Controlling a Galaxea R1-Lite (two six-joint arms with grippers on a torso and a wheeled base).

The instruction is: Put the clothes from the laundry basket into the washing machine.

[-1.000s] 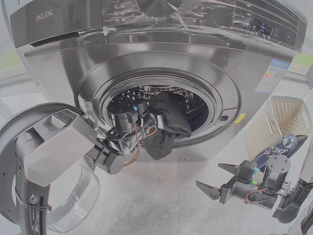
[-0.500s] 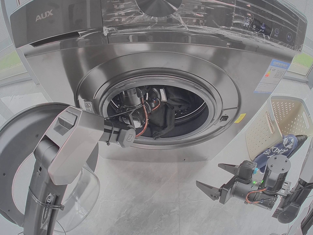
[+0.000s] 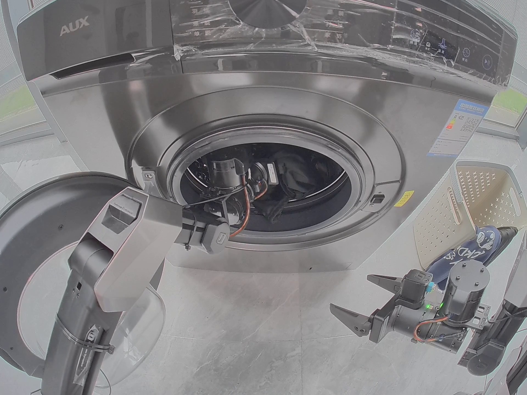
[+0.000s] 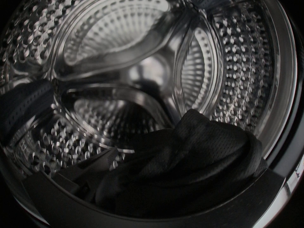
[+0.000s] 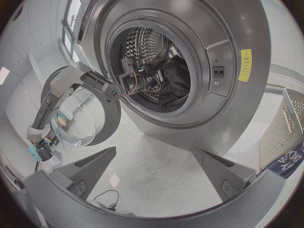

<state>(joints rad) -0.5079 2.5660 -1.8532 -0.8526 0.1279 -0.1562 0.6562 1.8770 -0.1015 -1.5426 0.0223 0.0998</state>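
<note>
The door (image 3: 33, 259) hangs open, out to the left of the left claw (image 3: 280, 175). That claw is inside the drum (image 4: 126, 48) of the washing machine (image 3: 307, 100), its arm passing through the opening. The claw is wide open. A black garment (image 4: 202, 155) hangs over its fingers. The right claw (image 3: 351, 293) hangs wide and empty above the floor (image 3: 247, 330), outside the machine. Just behind it to the right stands the basket (image 3: 477, 193), with a blue garment (image 3: 466, 253) draped over its near rim.
</note>
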